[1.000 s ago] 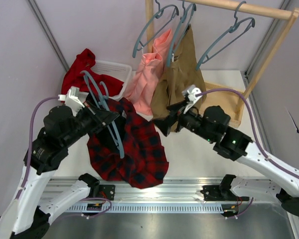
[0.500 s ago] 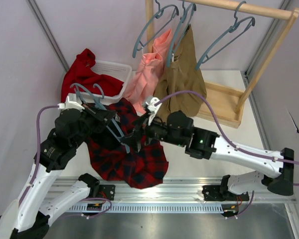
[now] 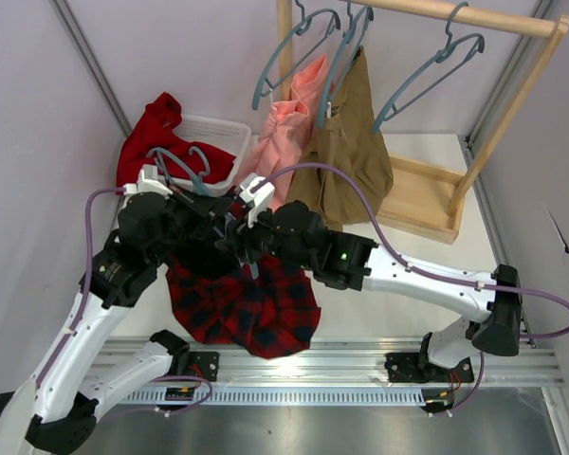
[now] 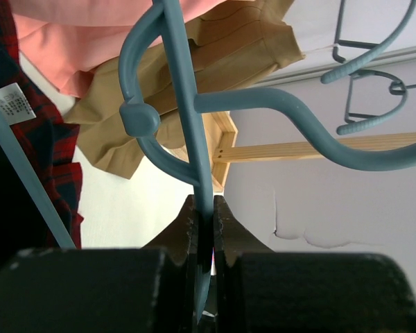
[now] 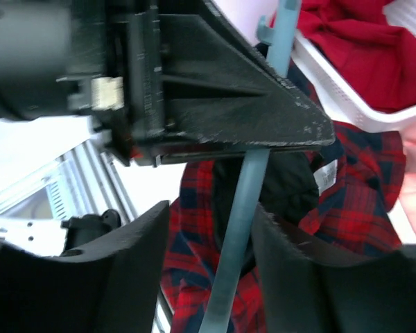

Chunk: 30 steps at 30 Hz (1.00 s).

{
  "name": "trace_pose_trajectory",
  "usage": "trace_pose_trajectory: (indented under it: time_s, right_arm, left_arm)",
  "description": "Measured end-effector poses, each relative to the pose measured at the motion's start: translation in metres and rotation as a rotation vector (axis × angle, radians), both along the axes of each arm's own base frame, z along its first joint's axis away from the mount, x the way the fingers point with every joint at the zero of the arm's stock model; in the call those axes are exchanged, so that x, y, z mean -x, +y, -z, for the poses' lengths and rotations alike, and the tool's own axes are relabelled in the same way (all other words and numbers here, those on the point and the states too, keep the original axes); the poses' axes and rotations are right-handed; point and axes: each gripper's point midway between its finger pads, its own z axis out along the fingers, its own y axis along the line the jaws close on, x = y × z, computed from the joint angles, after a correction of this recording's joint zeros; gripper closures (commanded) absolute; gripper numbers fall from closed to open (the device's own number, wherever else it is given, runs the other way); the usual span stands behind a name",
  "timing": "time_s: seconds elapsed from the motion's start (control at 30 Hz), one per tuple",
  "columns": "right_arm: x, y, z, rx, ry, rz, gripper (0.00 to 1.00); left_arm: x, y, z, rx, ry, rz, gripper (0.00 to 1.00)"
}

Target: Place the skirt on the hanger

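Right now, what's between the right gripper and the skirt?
The hanger. In the right wrist view its blue-grey bar runs between the right gripper's open fingers, with the tartan skirt behind it.

This looks like a robotics laboratory, a closed test cell and not a home. Plain pale walls (image 3: 171, 57) stand around a white desk (image 3: 360, 318). Two robot arms, the left arm (image 3: 76, 332) and the right arm (image 3: 427, 280), are bolted to a metal rail (image 3: 341, 365) at the near edge, with purple cables (image 3: 308, 166) running loose. The few household things are a bare wooden rack (image 3: 474, 17) carrying a pink garment (image 3: 280, 142) and a tan garment (image 3: 346, 142), and a white basket (image 3: 213, 121) holding red cloth (image 3: 152, 133).
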Motion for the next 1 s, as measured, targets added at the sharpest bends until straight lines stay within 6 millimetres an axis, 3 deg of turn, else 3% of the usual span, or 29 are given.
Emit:
trace_pose_trajectory:
  time_s: [0.1, 0.13, 0.2, 0.33, 0.4, 0.43, 0.47, 0.57, 0.67, 0.8, 1.0]
  right_arm:
    - [-0.007, 0.001, 0.003, 0.013, -0.009, 0.034, 0.66]
    - [-0.01, 0.0, 0.005, 0.02, -0.011, 0.046, 0.82]
    - [-0.02, -0.005, 0.011, 0.041, -0.015, 0.107, 1.0]
    - [-0.028, -0.009, 0.011, 0.052, -0.016, 0.158, 1.0]
    - [-0.029, -0.011, 0.012, 0.057, -0.017, 0.176, 1.0]
    - [-0.03, -0.012, 0.012, 0.057, -0.019, 0.187, 1.0]
    - [-0.031, -0.012, 0.011, 0.056, -0.02, 0.193, 1.0]
    - [-0.035, -0.016, 0.014, 0.07, -0.025, 0.224, 1.0]
    - [-0.037, -0.018, 0.017, 0.081, -0.037, 0.24, 1.0]
    - [-0.039, -0.02, 0.023, 0.092, -0.047, 0.25, 1.0]
    - [-0.041, -0.023, 0.024, 0.098, -0.062, 0.293, 1.0]
  left_arm:
    - [0.0, -0.003, -0.003, 0.012, -0.01, 0.013, 1.0]
    - [0.0, -0.004, -0.004, 0.014, -0.012, 0.015, 0.99]
    - [-0.001, -0.003, -0.005, 0.014, -0.015, 0.01, 0.98]
    - [-0.005, -0.003, -0.004, 0.009, -0.015, 0.004, 0.94]
    - [-0.006, -0.004, -0.003, -0.004, -0.011, 0.008, 0.83]
    - [-0.006, -0.004, -0.003, -0.016, -0.01, 0.011, 0.76]
    - [-0.007, -0.004, -0.003, -0.034, -0.012, 0.014, 0.59]
    - [-0.008, -0.001, -0.012, -0.087, -0.042, 0.019, 0.34]
    - [-0.006, 0.003, -0.029, -0.13, -0.08, 0.023, 0.27]
    - [-0.005, 0.013, -0.046, -0.21, -0.109, -0.006, 0.26]
    - [-0.008, 0.022, -0.046, -0.376, -0.087, -0.047, 0.26]
